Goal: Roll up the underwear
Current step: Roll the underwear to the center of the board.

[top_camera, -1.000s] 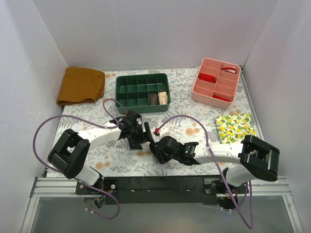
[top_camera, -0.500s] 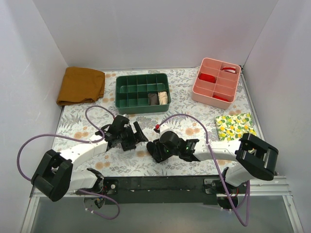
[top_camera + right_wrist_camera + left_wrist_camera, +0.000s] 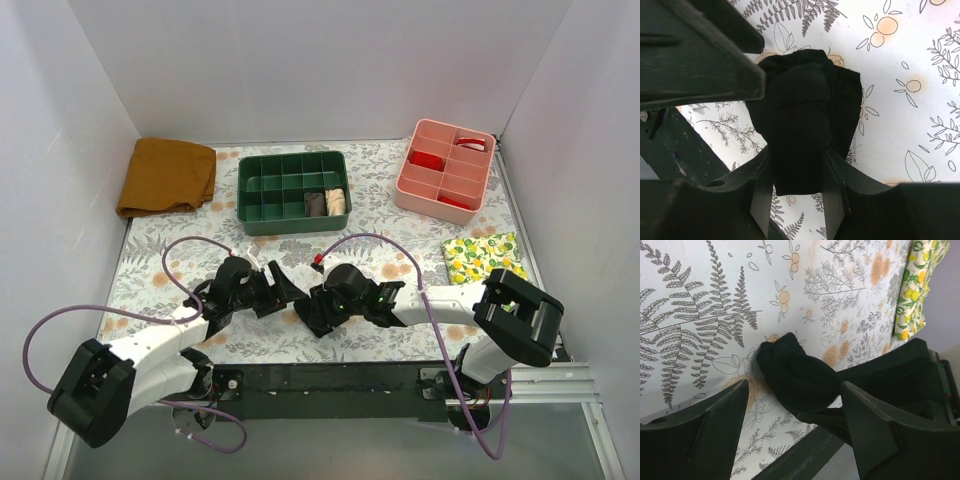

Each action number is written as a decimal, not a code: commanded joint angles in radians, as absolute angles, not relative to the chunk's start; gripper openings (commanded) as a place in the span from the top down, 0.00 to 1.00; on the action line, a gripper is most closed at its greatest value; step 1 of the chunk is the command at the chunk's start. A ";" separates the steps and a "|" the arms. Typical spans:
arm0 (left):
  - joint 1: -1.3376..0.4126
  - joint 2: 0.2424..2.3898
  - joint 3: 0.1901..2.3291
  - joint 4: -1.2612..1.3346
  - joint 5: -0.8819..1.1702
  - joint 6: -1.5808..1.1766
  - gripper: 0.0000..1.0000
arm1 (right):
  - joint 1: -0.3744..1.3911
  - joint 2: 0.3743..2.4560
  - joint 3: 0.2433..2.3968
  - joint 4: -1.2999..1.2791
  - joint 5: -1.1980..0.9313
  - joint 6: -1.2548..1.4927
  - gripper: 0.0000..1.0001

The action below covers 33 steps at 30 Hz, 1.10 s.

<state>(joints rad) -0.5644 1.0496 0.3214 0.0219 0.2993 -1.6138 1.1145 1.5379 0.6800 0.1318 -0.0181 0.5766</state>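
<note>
The underwear (image 3: 805, 120) is a black bundled roll lying on the floral table cover. My right gripper (image 3: 799, 162) is shut on its near end, one finger on each side. In the left wrist view the underwear (image 3: 797, 375) lies between the fingers of my open left gripper (image 3: 795, 390), which does not squeeze it. No grey label shows. In the top view my left gripper (image 3: 282, 289) and right gripper (image 3: 312, 312) meet tip to tip near the front middle of the table, and the roll between them is mostly hidden.
A green divided tray (image 3: 290, 190) with rolled items stands at the back middle. A pink divided tray (image 3: 447, 165) is at the back right. A mustard-brown cloth (image 3: 165, 175) lies at the back left. A lemon-print cloth (image 3: 483, 262) lies at the right.
My left arm has drawn back toward the near left and its gripper now sits a little higher. My right gripper has shifted slightly left, still holding the black roll.
</note>
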 commanded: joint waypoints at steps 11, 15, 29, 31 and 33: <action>-0.566 0.833 0.235 0.026 0.267 -1.670 0.41 | 1.115 1.647 0.627 -0.144 -0.061 0.557 0.97; -0.566 0.874 0.221 0.031 0.273 -1.661 0.41 | 1.114 1.641 0.630 -0.149 -0.058 0.557 0.97; -0.566 0.994 0.196 0.209 0.316 -1.683 0.34 | 1.112 1.644 0.635 -0.152 -0.064 0.546 0.97; -0.566 1.025 0.199 0.210 0.327 -1.674 0.35 | 1.112 1.647 0.638 -0.152 -0.067 0.545 0.97; -0.566 1.045 0.201 0.195 0.319 -1.671 0.37 | 1.112 1.646 0.640 -0.152 -0.066 0.545 0.97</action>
